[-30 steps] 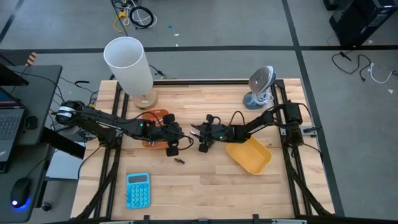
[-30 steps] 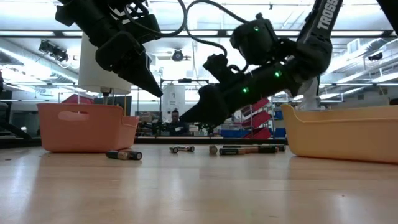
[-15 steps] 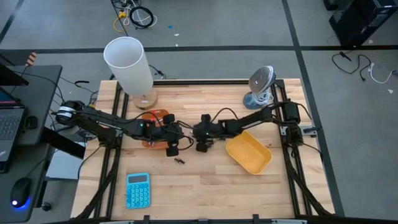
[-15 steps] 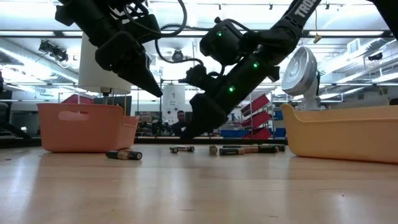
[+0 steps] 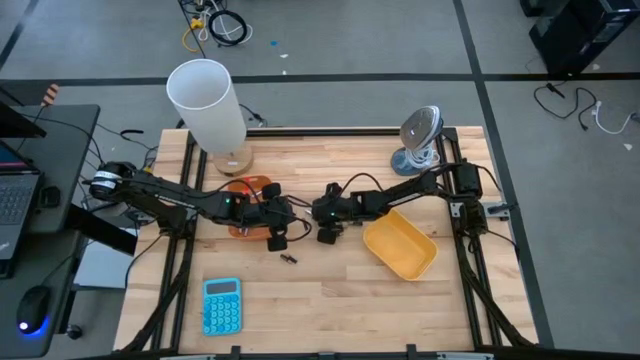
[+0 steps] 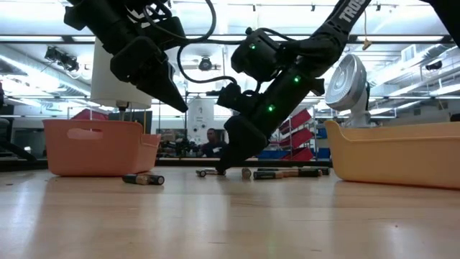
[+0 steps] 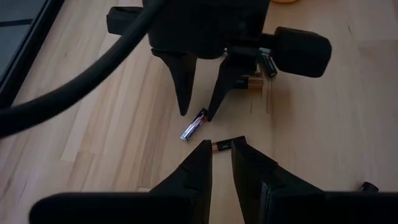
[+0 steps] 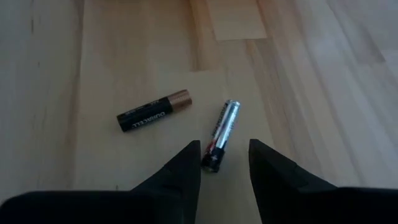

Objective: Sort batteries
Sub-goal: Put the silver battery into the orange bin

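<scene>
Two trays on the table [image 5: 330, 290], one tray [image 5: 243, 191] left of centre, the other tray [image 5: 400, 249] to the right, batteries [image 6: 277, 173] lying between them, calculator [image 5: 221, 305] at the near left, fan [image 5: 419, 140] at the far right, tall cylinder [image 5: 208, 108] far left.

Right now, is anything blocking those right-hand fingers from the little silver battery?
Nothing visible. The right gripper has its fingers astride one end of the silvery battery on bare wood. The black-and-copper battery lies beside it, apart and out of the way.
</scene>
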### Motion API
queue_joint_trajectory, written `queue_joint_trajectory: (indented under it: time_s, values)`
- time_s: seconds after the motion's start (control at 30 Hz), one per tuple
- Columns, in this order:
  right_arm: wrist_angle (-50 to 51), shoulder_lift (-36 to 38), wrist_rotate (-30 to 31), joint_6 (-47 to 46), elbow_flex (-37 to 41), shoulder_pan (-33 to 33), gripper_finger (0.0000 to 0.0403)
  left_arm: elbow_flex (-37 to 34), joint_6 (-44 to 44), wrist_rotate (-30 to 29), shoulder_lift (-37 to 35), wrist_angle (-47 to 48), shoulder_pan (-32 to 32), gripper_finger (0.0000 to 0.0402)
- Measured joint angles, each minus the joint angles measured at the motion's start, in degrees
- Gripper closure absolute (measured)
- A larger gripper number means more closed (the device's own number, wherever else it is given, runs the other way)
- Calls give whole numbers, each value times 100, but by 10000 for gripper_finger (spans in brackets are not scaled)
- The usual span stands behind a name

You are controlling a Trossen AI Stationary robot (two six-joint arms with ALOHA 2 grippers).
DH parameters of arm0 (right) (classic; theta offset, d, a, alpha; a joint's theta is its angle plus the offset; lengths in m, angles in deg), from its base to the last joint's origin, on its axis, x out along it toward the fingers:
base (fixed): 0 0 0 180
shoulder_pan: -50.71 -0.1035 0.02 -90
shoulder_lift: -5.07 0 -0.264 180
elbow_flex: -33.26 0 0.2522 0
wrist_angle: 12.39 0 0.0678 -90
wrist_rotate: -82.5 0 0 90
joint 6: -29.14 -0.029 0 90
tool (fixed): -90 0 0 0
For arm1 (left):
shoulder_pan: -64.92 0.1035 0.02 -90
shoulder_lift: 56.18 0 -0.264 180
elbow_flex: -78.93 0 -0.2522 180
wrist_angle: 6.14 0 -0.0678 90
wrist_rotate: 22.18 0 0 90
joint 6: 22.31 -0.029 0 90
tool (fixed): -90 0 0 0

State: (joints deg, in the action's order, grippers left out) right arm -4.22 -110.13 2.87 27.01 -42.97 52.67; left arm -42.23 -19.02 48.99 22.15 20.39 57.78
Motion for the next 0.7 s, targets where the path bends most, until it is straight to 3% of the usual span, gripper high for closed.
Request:
queue_joint_trajectory:
  time_s: [0.7]
  values:
    - [165,0,-299,52,0,87,374,0,16,0,0,-5,0,338]
